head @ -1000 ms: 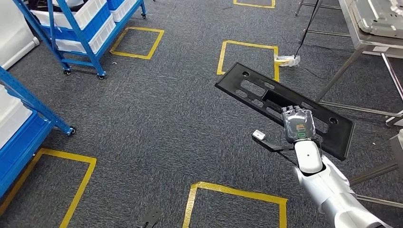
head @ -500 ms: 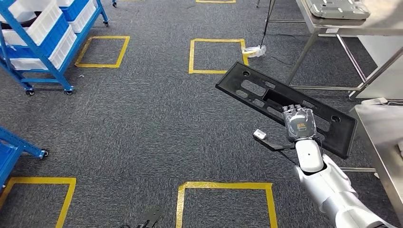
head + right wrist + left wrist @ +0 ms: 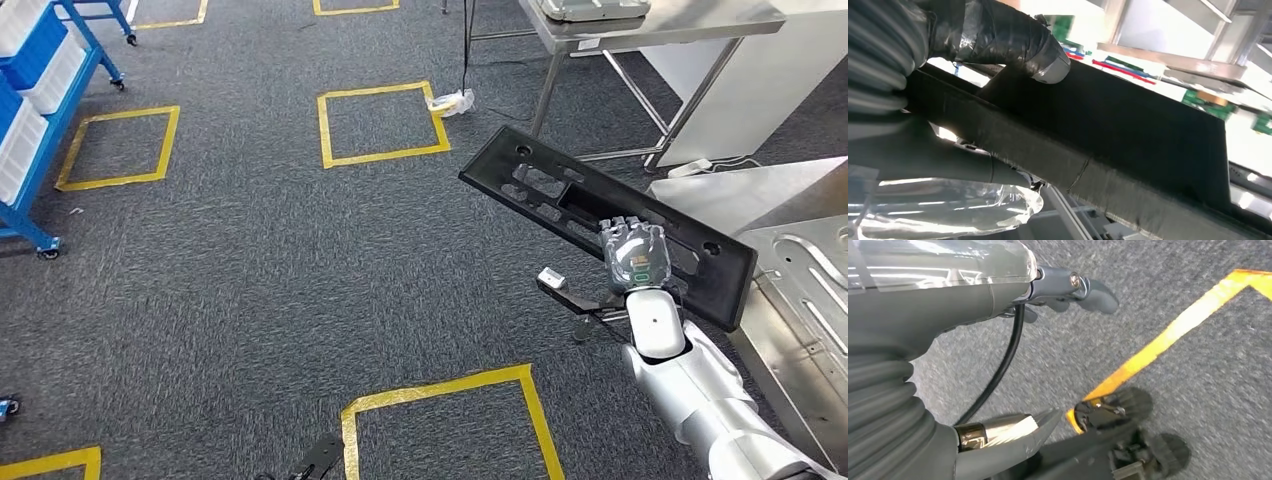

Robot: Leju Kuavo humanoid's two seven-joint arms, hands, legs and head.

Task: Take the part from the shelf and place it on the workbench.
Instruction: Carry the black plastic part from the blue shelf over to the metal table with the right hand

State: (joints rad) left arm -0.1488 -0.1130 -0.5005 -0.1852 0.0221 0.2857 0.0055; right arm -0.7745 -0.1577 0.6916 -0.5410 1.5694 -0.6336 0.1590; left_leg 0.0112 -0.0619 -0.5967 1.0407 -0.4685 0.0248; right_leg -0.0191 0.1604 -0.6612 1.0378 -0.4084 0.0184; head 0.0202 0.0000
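Observation:
The part is a long black plastic panel with cut-outs, held tilted above the carpet right of centre in the head view. My right hand grips its near long edge, the fingers curled over the top. In the right wrist view the thumb presses on the dark face of the part. The steel workbench lies at the right edge, just beyond the part's far end. My left hand hangs over the carpet with nothing in it, its fingers apart from the thumb.
A pressed metal sheet lies on the workbench at the right. A second steel table stands at the top right. The blue shelf with white bins is at the far left. Yellow tape squares mark the grey carpet.
The camera has turned right: the blue shelf slid off to the left and the steel workbench came in at the right. The part stays in my right hand as before.

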